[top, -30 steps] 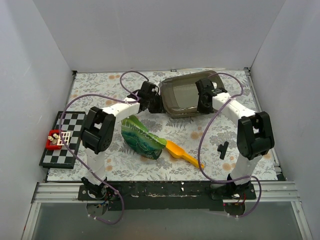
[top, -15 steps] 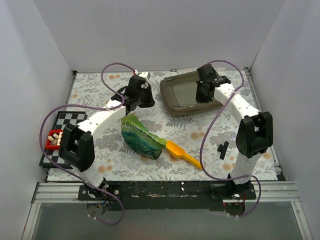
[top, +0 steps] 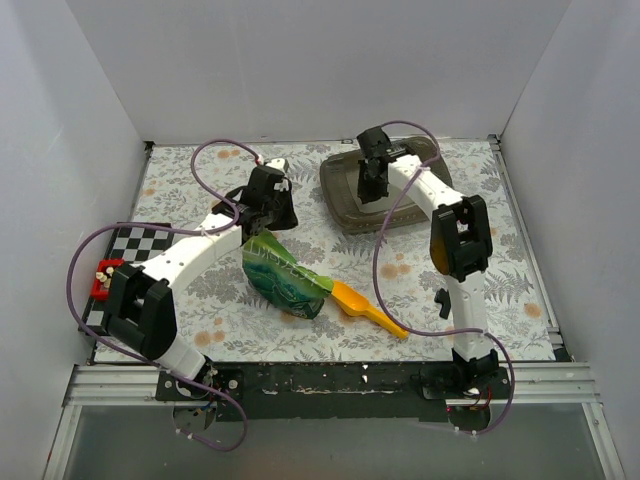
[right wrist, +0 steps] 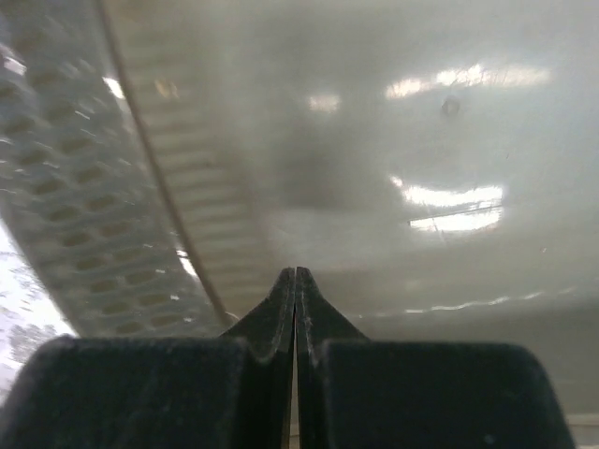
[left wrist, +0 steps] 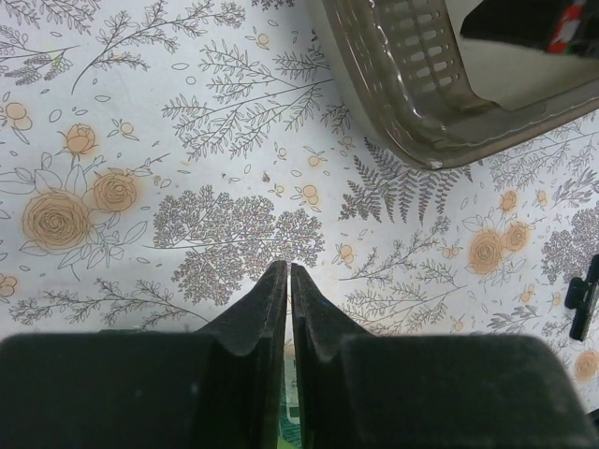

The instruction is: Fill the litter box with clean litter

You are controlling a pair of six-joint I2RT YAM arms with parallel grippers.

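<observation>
Both pressed together, the right tool (right wrist: 295,271) is hanging inside the litter box (top: 335,197) while the left tool (left wrist: 288,267) is hovering over the floral worktop (left wrist: 140,140) near the green bag (top: 285,280).

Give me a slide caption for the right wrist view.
Right tool, shut and empty, poised over the litter box and its bare, glossy floor beside the perforated wall.

Table cover (top: 520,270): floral print, pale with orange blooms, spread over the whole table.
Green bag (top: 283,275): glossy, lying on its side, centre near.
Scoop (top: 368,310): yellow-orange, flat on the cover, its bowl touching the bag's right end, handle pointing right and near.
Chessboard (top: 140,243): black and white, left edge.
Red box (top: 100,283): on the chessboard's left side, pale pieces inside.
Black clip-like part (top: 443,302): right of the scoop, apart; type unclear.
</observation>
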